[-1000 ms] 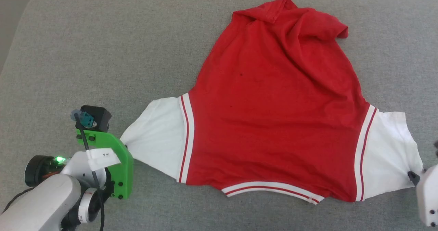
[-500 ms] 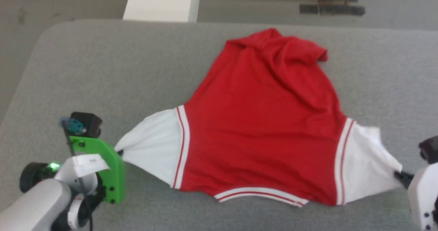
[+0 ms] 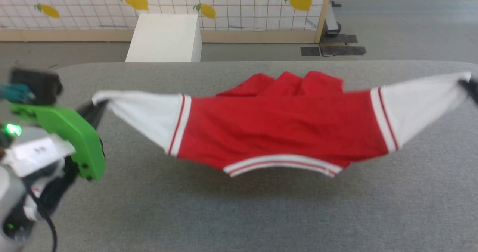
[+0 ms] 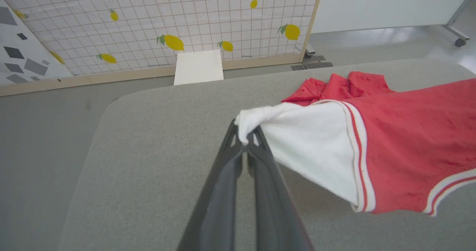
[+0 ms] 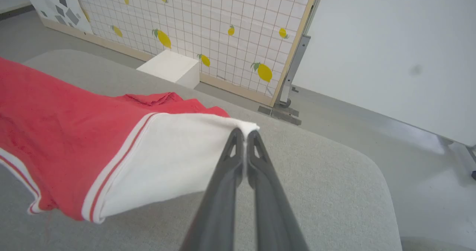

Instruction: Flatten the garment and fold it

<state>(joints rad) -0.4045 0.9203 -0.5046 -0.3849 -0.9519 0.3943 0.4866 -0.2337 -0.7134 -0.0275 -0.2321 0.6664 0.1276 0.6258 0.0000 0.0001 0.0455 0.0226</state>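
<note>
garment: held stretched above table, far end bunched on it | left gripper, right gripper: each closed on a white corner | risk: corners pulled free if over-tensioned; bunch laid down creased | pinches are shown by wrist views, whole sag by head view

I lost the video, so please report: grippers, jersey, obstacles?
Left gripper and right gripper shut on white corners of jersey. Jersey stretched between them, red end bunched on grey surface. Nothing blocking.
</note>
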